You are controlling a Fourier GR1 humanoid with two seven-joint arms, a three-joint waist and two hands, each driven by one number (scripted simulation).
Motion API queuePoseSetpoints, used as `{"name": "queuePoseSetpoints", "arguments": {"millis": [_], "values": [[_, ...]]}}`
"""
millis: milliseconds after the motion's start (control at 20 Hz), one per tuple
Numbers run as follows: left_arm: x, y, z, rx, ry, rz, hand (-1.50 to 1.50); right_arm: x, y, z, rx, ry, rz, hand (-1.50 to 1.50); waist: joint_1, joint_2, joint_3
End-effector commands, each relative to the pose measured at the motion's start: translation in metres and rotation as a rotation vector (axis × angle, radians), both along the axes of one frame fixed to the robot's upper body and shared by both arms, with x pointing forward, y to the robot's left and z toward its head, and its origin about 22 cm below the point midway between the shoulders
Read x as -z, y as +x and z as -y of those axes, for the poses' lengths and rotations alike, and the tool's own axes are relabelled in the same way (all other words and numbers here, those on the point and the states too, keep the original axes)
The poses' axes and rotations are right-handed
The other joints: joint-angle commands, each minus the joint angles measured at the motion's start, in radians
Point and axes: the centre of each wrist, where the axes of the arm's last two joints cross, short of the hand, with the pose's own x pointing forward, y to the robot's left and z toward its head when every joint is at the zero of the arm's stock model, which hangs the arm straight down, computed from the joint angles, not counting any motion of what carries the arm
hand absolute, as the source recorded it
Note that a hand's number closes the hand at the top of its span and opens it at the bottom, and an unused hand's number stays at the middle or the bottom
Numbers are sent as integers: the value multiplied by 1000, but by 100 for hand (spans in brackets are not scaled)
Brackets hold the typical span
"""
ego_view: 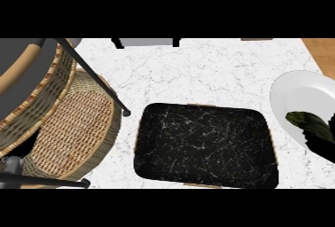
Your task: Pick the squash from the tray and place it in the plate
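In the head view I am looking steeply down at a white marbled counter (196, 66). A black tray (206, 146) with pale veining is sitting near the counter's front edge, about midway along it, and I am seeing nothing lying on its dark surface.

At the counter's right edge a white plate (297, 95) is showing, partly cut off by the frame. The squash (311, 124), dark green with lighter streaks, is lying over the plate's front part, angled toward the right edge. My right hand (322, 146) is coming in black at that same edge, just in front of the squash and touching it. Only a small part of the hand is showing, so I cannot tell whether its fingers are curling around the squash or standing straight.

My left hand is not appearing anywhere in this view.

On the counter's left part a woven wicker basket (72, 128) with a black metal frame is standing, and a second woven rim is curving above it in the far left corner. At the far edge a grey object with black legs (147, 42) is peeking in.
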Motion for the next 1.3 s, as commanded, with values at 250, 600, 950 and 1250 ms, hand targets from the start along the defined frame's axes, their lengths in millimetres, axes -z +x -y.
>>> {"name": "queuePoseSetpoints", "arguments": {"millis": [250,600,950,1250], "values": [[36,8,30,43,-64,-51,0,0,21,81,148,27,-29,150,20,19,-21],[17,12,30,72,-76,-32,0,23,36,130,133,-147,-218,150,51,26,-19],[20,16,20,64,-78,-18,0,50,51,152,13,11,-355,-150,52,25,-19],[38,7,35,53,-79,-46,0,59,54,150,-94,120,-87,-150,26,20,-19]]}}
